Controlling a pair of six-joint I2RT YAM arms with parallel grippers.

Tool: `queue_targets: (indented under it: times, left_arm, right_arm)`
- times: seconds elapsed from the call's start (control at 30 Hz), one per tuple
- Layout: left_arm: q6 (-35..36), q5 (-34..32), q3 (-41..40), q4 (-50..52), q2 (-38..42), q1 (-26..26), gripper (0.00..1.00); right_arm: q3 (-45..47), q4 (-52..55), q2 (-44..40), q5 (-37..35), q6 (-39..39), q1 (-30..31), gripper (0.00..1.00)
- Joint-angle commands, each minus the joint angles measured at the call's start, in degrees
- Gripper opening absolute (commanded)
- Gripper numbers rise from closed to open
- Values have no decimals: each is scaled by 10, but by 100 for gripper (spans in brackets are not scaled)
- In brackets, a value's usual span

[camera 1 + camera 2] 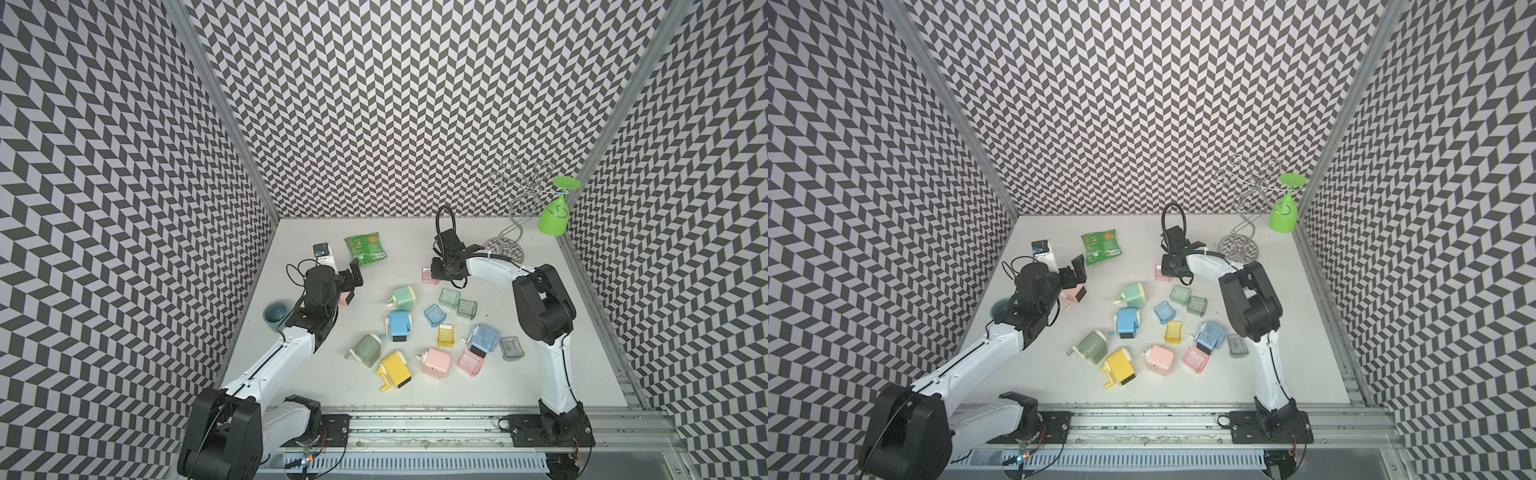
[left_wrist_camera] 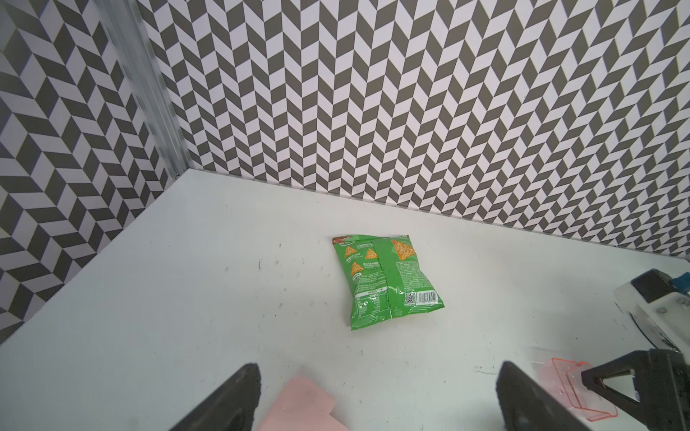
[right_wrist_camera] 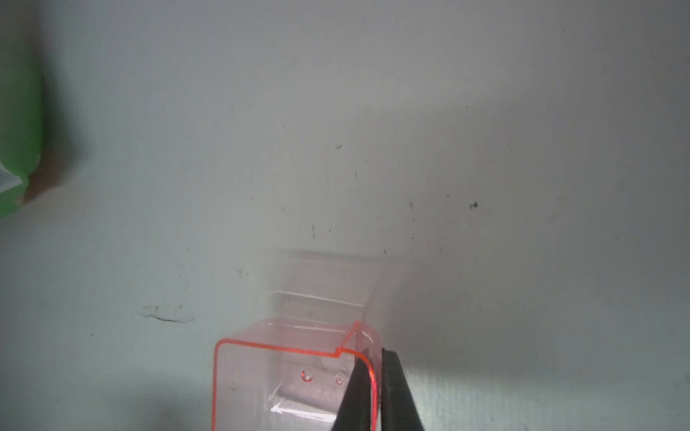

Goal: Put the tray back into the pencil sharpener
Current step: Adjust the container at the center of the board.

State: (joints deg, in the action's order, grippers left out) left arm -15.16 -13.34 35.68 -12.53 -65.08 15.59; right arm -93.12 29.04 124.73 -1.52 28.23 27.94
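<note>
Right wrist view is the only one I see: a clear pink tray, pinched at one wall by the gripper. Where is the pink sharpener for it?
Observer: One pink sharpener lies between the fingers of the open left gripper, not clamped.
Operator: Is it the only pink one?
Observer: No. A second pink sharpener lies nearer the robot's base, beside a spare pink tray.
Operator: What is the green blur at my edge?
Observer: A green snack bag, flat on the table.
</note>
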Motion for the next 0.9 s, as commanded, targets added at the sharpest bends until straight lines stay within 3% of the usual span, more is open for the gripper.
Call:
queue_targets:
  times: [0.0,0.6,0.87]
  left_arm:
    - [-7,-22,-1,26,11,-5,100]
    - [-72,-35,72,167,-55,-41,100]
    - [-134,34,120,239,-115,-91,100]
  right_arm:
    - [-29,7,20,-10,-9,-2,9]
    - [-117,34,69,-27,-59,3,13]
    - [-138,46,45,-9,-79,3,33]
